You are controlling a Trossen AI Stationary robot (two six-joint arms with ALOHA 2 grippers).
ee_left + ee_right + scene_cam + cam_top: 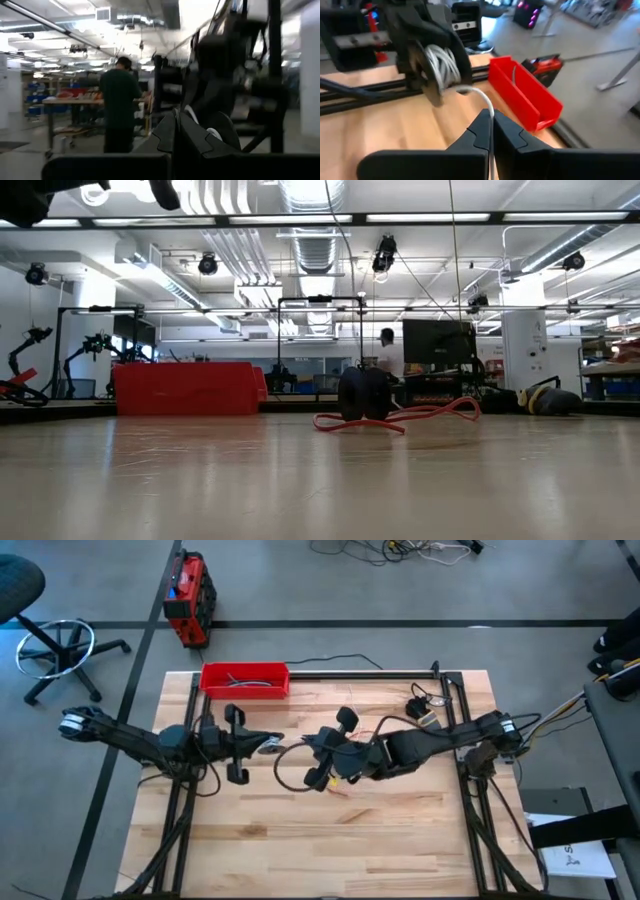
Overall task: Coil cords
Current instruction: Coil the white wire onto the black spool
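The white cord point(442, 65) is wound in a coil of several turns on a black spool in my left gripper point(431, 75), which is held above the middle of the table point(268, 746), fingers shut. One strand point(479, 97) runs from the coil to my right gripper point(490, 127), which faces the left one close by point(312, 748) and is shut on it. In the low view the red cord point(400, 418) lies loose on the tabletop in flat loops, with round black pieces point(362, 393) standing beside it. My left gripper carries the white coil point(445, 62) wound on a black spool in its shut fingers, lifted clear of the table; whether an end is pinched between them is hidden by the coil. My right gripper pinches a single strand of the white cord point(489, 114) between its two fingertips, coming level from the table's right. The strand runs short and curved up to the coil.
A red tray point(245, 678) holding grey cables stands at the table's far edge, left of centre. Small dark items point(420, 705) lie at the far right. A person point(119, 107) stands in the room beyond the table. A red case point(187, 600) sits on the floor.
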